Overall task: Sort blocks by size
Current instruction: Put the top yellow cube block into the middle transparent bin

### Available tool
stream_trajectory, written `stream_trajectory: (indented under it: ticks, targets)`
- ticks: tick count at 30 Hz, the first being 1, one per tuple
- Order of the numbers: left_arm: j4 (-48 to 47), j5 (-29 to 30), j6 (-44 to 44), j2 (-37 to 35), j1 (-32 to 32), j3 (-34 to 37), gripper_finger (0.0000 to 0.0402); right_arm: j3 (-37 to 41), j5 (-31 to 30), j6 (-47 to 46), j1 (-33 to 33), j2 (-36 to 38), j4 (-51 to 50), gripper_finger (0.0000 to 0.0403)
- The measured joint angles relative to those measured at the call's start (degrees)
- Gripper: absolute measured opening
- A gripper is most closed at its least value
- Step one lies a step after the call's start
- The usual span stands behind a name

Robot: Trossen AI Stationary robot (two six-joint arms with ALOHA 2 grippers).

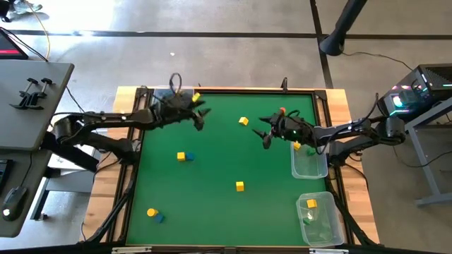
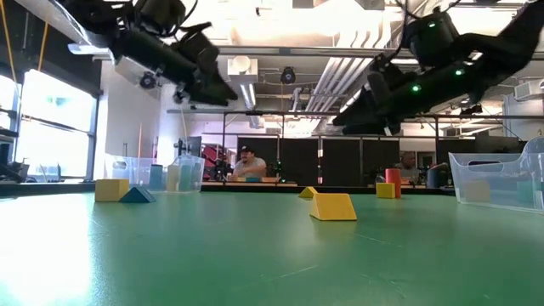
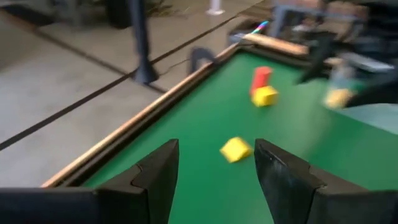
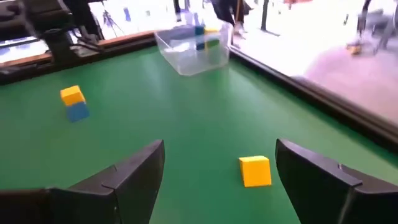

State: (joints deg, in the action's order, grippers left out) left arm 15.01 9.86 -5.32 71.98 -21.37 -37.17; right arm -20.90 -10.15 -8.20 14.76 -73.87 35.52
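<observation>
Blocks (image 1: 240, 185) are lying scattered over the green table (image 1: 212, 212), 1 yellow at 12 o'clock. Left gripper (image 3: 214, 165) and right gripper (image 4: 221, 165) are both hovering spread and empty; reaching is probably underway, next needing descent.

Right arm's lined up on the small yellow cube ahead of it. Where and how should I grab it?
Probably pinch the small yellow cube across two opposite flat side faces, from above. It sits flat and alone on the green mat, leaving the open right gripper room either side.
</observation>
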Motion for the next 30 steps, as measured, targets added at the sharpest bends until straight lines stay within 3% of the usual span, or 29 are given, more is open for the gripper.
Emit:
stream_trajectory:
  ticks: [4, 9, 12, 18, 24, 30]
  targets:
    - [7.52, 2.99, 0.60, 4.26, 5.71, 0.00, 0.0193, -7.28, 7.22, -0.79, 4.41, 0.04, -17.95, 0.0295]
    - [15.01, 9.13, -0.38, 10.45, 9.62, 0.00, 0.0192, -19.91, 6.65, 1.61, 8.28, -0.84, -51.44, 0.0295]
    - [17.44, 12.34, -0.62, 13.93, 10.94, 0.00, 0.0192, -23.51, 6.76, 2.24, 10.00, -2.65, -61.84, 0.0295]
    - [19.46, 13.87, -1.54, 18.24, 12.13, 0.00, 0.0192, -22.86, 6.74, 3.71, 13.02, -7.47, -61.82, 0.0295]
    - [20.08, 13.95, -1.55, 19.05, 12.04, 0.00, 0.0192, -22.86, -1.35, 1.87, 13.50, -12.32, -59.01, 0.0295]
    - [20.58, 13.97, -1.18, 19.05, 12.04, 0.00, 0.0192, -23.02, -0.49, 1.31, 14.62, -14.00, -58.42, 0.0295]
